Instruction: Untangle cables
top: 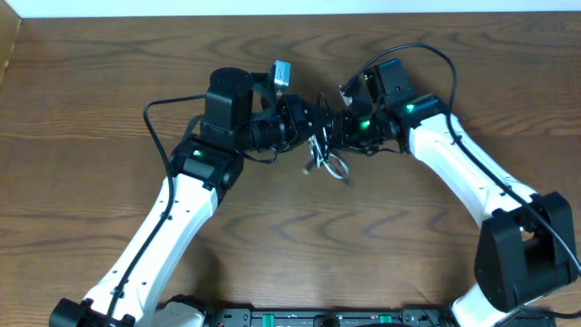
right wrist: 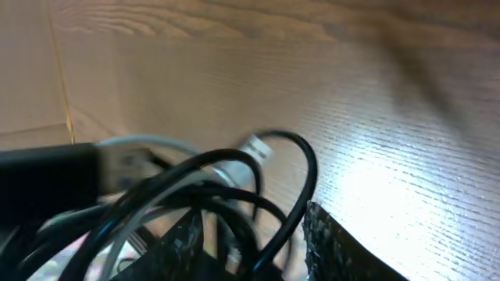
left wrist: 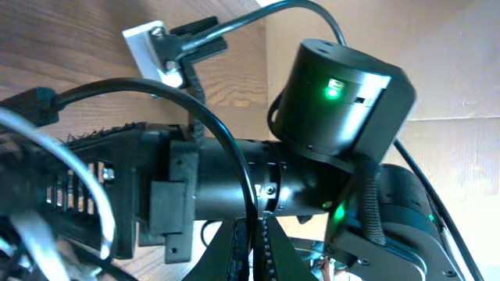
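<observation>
The black and white cables form a small tangle (top: 327, 162) above the wooden table between my two arms. My left gripper (top: 309, 123) sits just left of it. In the left wrist view its fingers (left wrist: 256, 246) are shut on a thin black cable (left wrist: 226, 140), and a blurred white cable (left wrist: 70, 168) crosses at the left. My right gripper (top: 338, 127) faces it from the right. In the right wrist view its fingers (right wrist: 262, 250) stand apart, with loops of black cable (right wrist: 308, 168) between them. A white cable (right wrist: 148, 144) with a small plug end (right wrist: 255, 147) lies behind.
The right arm's black wrist housing (left wrist: 336, 101), with a green light, fills the left wrist view close in front. A small white block on a black lead (left wrist: 152, 51) sits beyond it. Bare wooden table (top: 109, 100) surrounds the arms. A cardboard wall (left wrist: 437, 70) stands at the side.
</observation>
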Robot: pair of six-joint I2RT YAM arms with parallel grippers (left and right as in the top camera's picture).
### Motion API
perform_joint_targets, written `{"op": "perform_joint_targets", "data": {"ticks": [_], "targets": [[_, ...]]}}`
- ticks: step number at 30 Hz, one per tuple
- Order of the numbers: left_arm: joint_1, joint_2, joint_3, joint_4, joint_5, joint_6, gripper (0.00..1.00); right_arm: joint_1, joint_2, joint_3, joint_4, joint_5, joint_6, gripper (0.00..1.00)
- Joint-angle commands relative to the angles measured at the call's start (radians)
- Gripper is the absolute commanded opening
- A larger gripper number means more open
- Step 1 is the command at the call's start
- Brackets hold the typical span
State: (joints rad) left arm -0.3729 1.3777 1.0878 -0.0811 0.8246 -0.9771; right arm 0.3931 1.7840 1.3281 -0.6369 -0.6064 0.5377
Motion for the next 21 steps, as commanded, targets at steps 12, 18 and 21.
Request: {"op": "perform_joint_targets", "data": {"ticks": [12,18,21], "targets": [[0.003,-0.024,0.007,0.008,0.009,-0.012,0.08,0.003,0.003,-0.003,-0.004,0.055,0.054,0.07],[0.003,-0.024,0.007,0.008,-0.004,-0.008,0.07,0.002,0.003,-0.003,-0.048,0.097,0.014,0.01],[0.003,-0.024,0.007,0.008,-0.006,-0.007,0.07,-0.001,0.003,-0.003,-0.072,0.113,-0.019,0.01]]}}
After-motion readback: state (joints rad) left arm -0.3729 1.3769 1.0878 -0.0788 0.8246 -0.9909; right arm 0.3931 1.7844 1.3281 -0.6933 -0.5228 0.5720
